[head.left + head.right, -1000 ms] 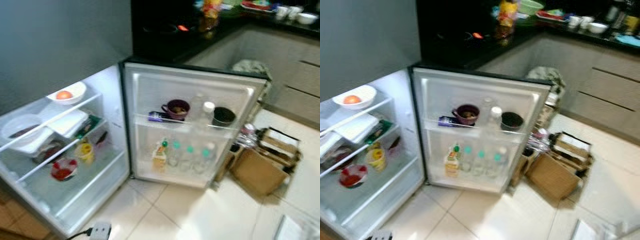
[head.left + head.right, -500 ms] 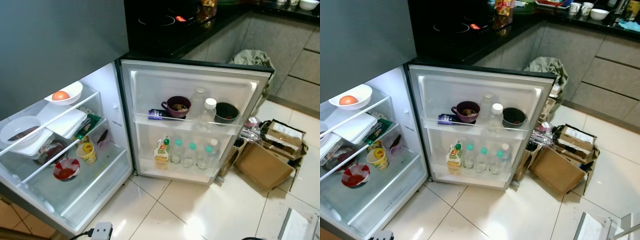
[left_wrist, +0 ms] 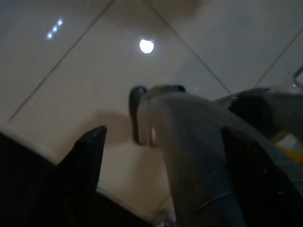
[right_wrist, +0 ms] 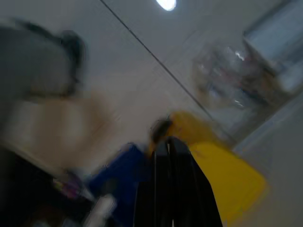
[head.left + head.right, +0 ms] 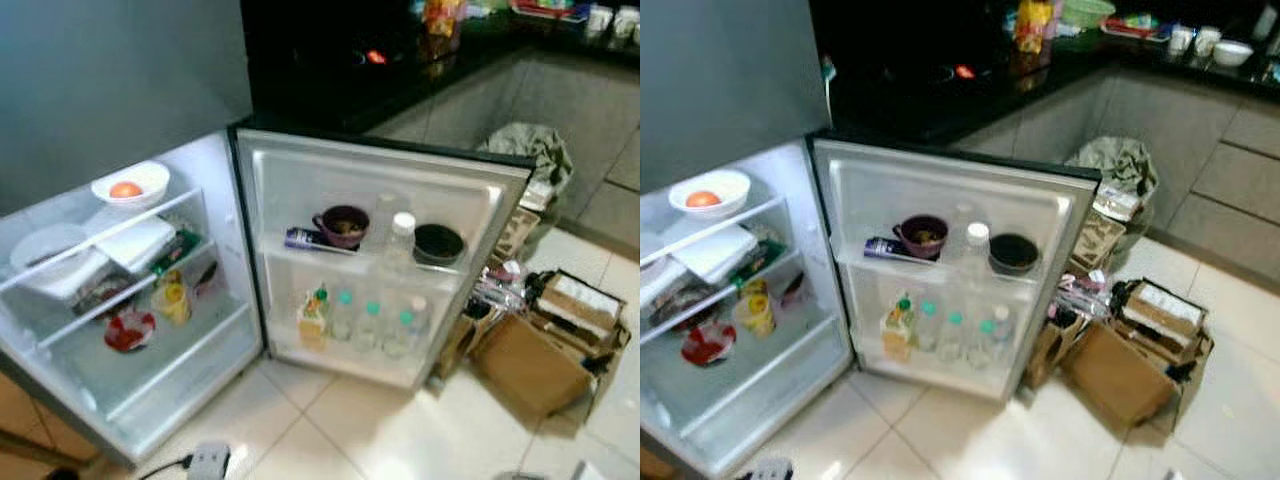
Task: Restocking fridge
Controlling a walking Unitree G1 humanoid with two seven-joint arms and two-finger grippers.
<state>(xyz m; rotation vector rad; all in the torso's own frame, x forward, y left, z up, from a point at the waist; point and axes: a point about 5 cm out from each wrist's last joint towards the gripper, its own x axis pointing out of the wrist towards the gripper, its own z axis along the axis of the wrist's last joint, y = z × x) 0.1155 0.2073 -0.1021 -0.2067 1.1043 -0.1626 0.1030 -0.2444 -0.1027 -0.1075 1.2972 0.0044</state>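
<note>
The fridge (image 5: 130, 330) stands wide open ahead and below the robot, its door (image 5: 380, 260) swung out to the right with bottles (image 5: 370, 320) upright in the lower rack. Both arms hang low at its sides. The left gripper (image 3: 161, 156) hangs with fingers spread apart over pale floor tiles (image 5: 350, 430); the right gripper (image 4: 173, 189) has fingers pressed together, apparently empty, above something yellow (image 4: 222, 175). Neither looks nearer the shelves. Cardboard boxes (image 5: 540, 340) clutter the floor to the right.

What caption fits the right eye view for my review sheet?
Open fridge: door shelves hold a purple cup, dark bowl and bottles; cardboard boxes on the floor.
</note>
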